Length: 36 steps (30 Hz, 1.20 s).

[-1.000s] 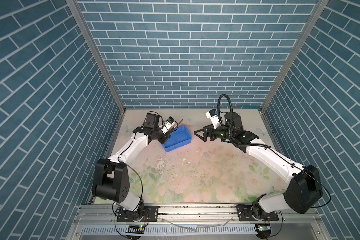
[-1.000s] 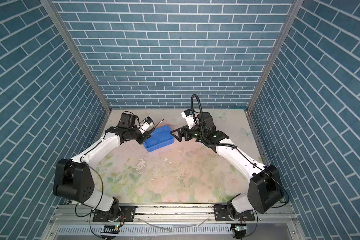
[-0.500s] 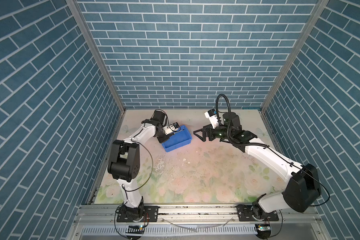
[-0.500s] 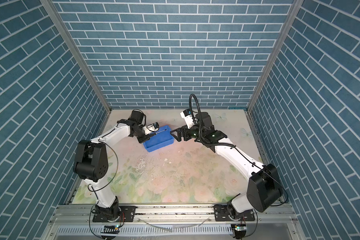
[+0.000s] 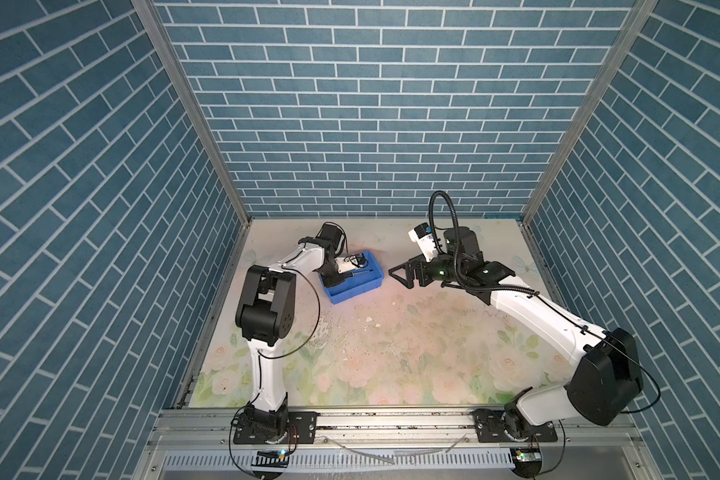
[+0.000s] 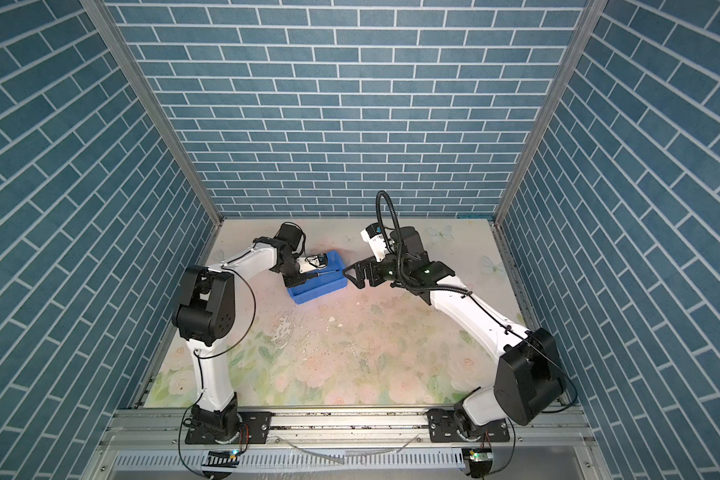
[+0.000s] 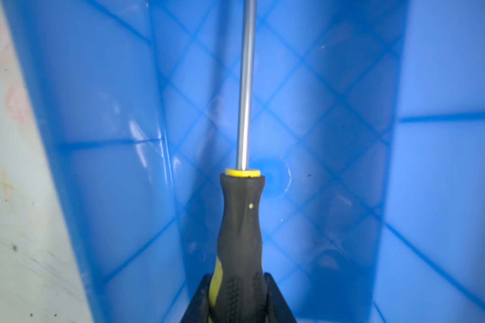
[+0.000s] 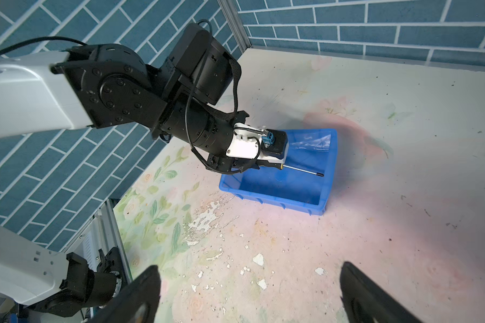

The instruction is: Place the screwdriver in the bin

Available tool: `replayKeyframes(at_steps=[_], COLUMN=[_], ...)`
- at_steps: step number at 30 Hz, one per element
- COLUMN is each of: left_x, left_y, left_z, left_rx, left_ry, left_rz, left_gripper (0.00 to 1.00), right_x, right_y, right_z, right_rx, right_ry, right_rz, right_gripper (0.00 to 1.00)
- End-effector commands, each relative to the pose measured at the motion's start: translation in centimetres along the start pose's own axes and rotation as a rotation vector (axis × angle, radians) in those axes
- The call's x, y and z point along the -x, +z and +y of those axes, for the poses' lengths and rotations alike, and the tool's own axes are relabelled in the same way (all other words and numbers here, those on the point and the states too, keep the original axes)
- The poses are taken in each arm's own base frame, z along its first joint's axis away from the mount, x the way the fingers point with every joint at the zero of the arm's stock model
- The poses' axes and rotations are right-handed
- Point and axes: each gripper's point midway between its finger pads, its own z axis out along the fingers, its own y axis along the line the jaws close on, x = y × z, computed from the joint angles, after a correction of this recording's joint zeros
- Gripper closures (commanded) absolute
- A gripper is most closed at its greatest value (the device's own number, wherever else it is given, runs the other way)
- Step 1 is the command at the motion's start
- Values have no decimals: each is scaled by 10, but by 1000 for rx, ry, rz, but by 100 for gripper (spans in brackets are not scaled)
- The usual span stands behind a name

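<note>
Plainly the risk lies in the release: the left hand (image 7: 237, 299) is clamped on the butt of the screwdriver (image 7: 240, 223), whose shaft reaches ahead of it, low inside the bin (image 7: 305, 112), tip near the far wall. Dropped askew, the tip might ride up that wall; pulling out low, the hand might drag the bin. The right hand (image 8: 249, 293) hangs nearby, jaws apart, empty

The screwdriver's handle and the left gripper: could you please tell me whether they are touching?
Touching. The left wrist view shows the left gripper with its jaws pressed against both sides of the screwdriver handle, with no gap.
</note>
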Motion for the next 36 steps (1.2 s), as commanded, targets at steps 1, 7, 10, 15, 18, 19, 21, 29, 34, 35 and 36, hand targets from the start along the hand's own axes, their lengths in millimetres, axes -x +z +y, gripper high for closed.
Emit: replayKeyframes(at_steps=[1, 7, 10, 15, 18, 19, 21, 29, 34, 35, 36], left_x=[2, 7, 9, 16, 22, 23, 26, 27, 21, 19, 17], left_y=[0, -8, -18, -47, -71, -79, -96, -162, -194, -199, -204], left_z=[1, 3, 4, 10, 14, 13, 13, 3, -2, -2, -3], left_rx=[6, 40, 65, 137, 199, 216, 251, 362, 414, 419, 425], left_ry=[23, 22, 11, -16, -44, -53, -81, -284, -431, -459, -492], left_rz=[22, -11, -34, -93, -148, -169, -218, -428, -562, -582, -604], left_gripper=[88, 63, 49, 39, 33, 31, 26, 2, 0, 0, 0], right_x=[21, 20, 22, 25, 27, 28, 33, 50, 61, 62, 63], right_y=[-17, -21, -26, -33, -37, -39, -44, -62, -74, -75, -78], right_z=[13, 13, 13, 11, 8, 6, 1, -18, -33, -38, -43], right_rx=[0, -16, -32, -57, -88, -107, -152, -282, -331, -345, -359], right_ry=[-77, -91, -106, -115, -128, -133, -140, -161, -133, -113, -97], right_rz=[-54, -52, -61, -79, -82, -89, -110, -182, -231, -236, -245], right_gripper=[1, 1, 1, 1, 1, 1, 1, 1, 1, 1, 1])
